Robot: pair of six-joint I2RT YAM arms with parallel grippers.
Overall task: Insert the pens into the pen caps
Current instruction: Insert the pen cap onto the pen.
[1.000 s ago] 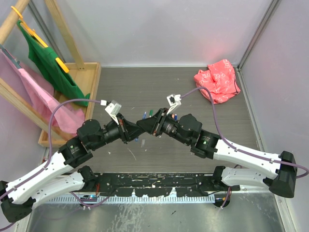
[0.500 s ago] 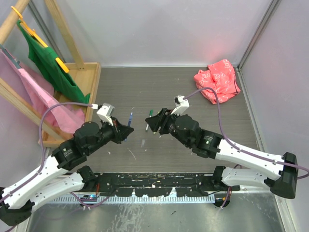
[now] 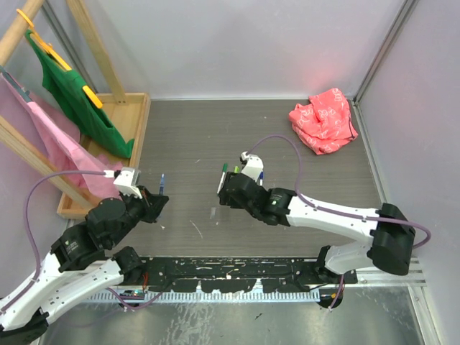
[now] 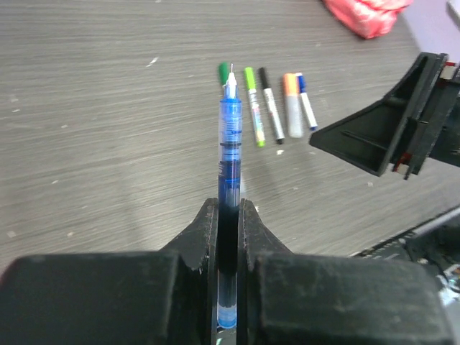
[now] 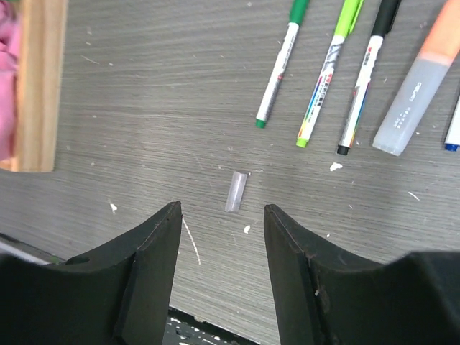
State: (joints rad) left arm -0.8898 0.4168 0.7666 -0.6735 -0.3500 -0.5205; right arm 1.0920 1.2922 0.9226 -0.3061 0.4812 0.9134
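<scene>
Overhead, 2 close wrist views, pens (image 4: 271,108) shared

Robot lab, enclosed test table (image 3: 215,122), mounting rail (image 3: 237,277)

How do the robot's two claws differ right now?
The left gripper is shut on a blue pen, tip pointing away; the right gripper is open and holds nothing. The left one holds its pen in the air; the right one hangs over a small clear cap lying on the table. Both are black and two-pronged.
</scene>
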